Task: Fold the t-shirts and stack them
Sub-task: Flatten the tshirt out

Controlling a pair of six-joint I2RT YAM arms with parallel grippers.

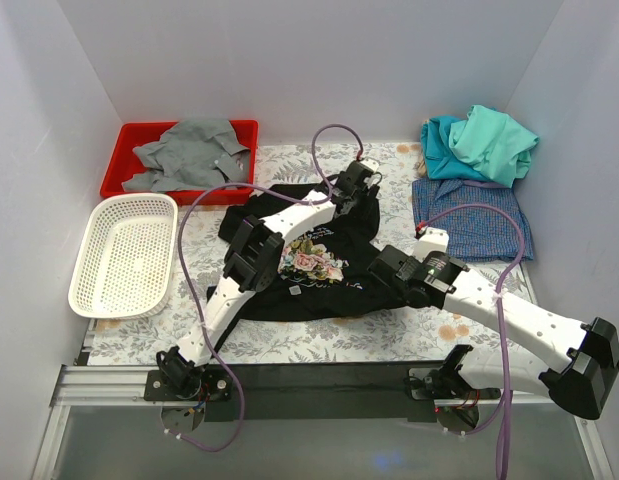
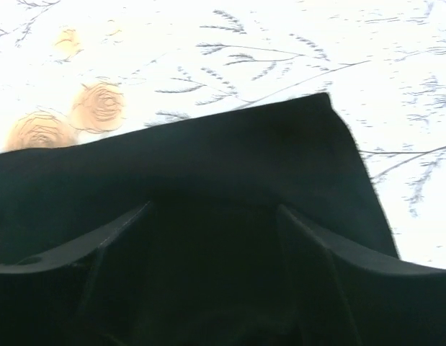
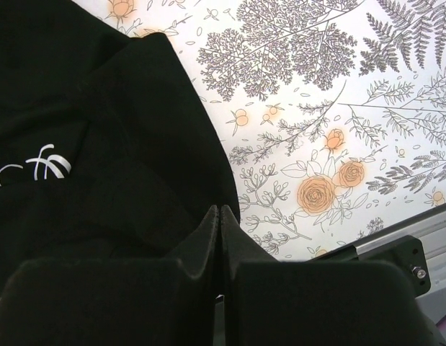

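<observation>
The black t-shirt [image 1: 319, 285] with its pink-rose print [image 1: 311, 262] lies crumpled in the middle of the flowered table. My left gripper [image 1: 355, 188] is over the shirt's far edge. In the left wrist view its fingers [image 2: 114, 234] stand wide apart with the black cloth [image 2: 208, 166] under them. My right gripper [image 1: 391, 266] is at the shirt's right edge. Its fingers [image 3: 208, 231] are pressed together at the black hem [image 3: 136, 144], and no cloth shows between them. Teal and mint-green shirts [image 1: 479, 145] are heaped at the back right on the blue-checked shirt [image 1: 471, 218].
A red tray [image 1: 129, 140] at the back left holds a grey shirt [image 1: 189, 155]. A white mesh basket [image 1: 124, 252] stands at the left. White walls close in the table. A metal rail [image 1: 319, 378] runs along the near edge.
</observation>
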